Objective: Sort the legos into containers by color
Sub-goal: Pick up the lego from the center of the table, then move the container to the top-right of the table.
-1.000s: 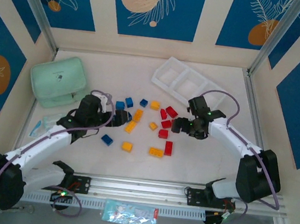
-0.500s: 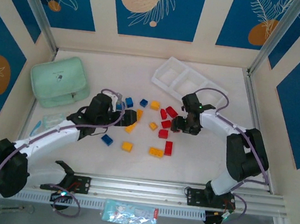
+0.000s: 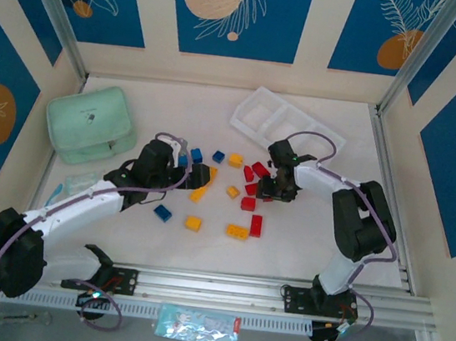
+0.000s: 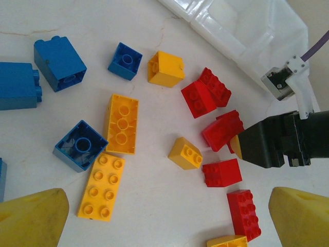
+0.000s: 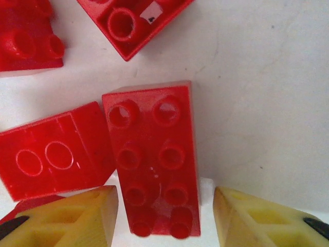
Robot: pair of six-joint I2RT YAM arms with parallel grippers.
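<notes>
Red, blue and yellow legos lie scattered on the table's middle, among them a blue one [image 3: 163,212], a yellow one [image 3: 193,223] and a red one [image 3: 256,225]. My right gripper [image 3: 271,190] is low over the red cluster and open. A long red brick [image 5: 154,159] lies between its fingertips [image 5: 67,216], with a gap on each side. My left gripper [image 3: 197,175] hangs open over the blue and yellow bricks; between its fingertips [image 4: 31,218] are red and yellow bricks on the table below, a flat yellow one among them. The white three-compartment tray [image 3: 333,141] stands at the back right.
A mint green zip case [image 3: 90,123] rests at the back left. More red bricks [image 5: 51,149] crowd the long one's left side. The right arm's black gripper body [image 4: 280,144] shows at the right of the left wrist view, close to the tray's wall [image 4: 241,36].
My right gripper has moved left and down onto the red cluster. My left gripper has moved right, toward the blue and yellow bricks.
</notes>
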